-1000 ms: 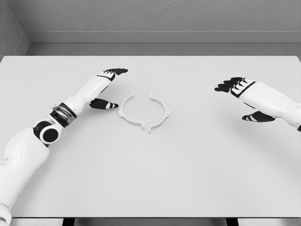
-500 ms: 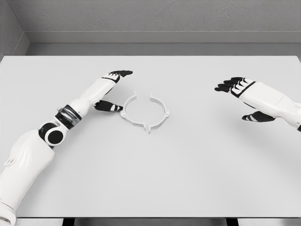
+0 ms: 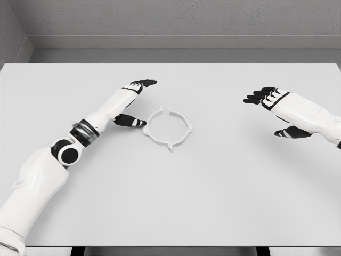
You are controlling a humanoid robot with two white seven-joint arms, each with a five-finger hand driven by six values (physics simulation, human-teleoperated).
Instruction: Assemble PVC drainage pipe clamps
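Two white half-ring clamp pieces lie on the table, meeting at the bottom but still slightly apart at the top, in a ring (image 3: 168, 128) with small tabs at the top and bottom. My left hand (image 3: 139, 101) is beside the ring's left side, its fingers spread, the thumb (image 3: 130, 121) touching or nearly touching the left half. It holds nothing. My right hand (image 3: 269, 109) hovers far to the right with spread fingers, well apart from the ring.
The white table (image 3: 170, 202) fills the view, with a grey wall along the back. The table's front edge runs along the bottom of the picture.
My left hand has slid to the right, pushing the left half-ring against the right half, so the gap between them has closed at the bottom and narrowed at the top. The right arm has not moved.
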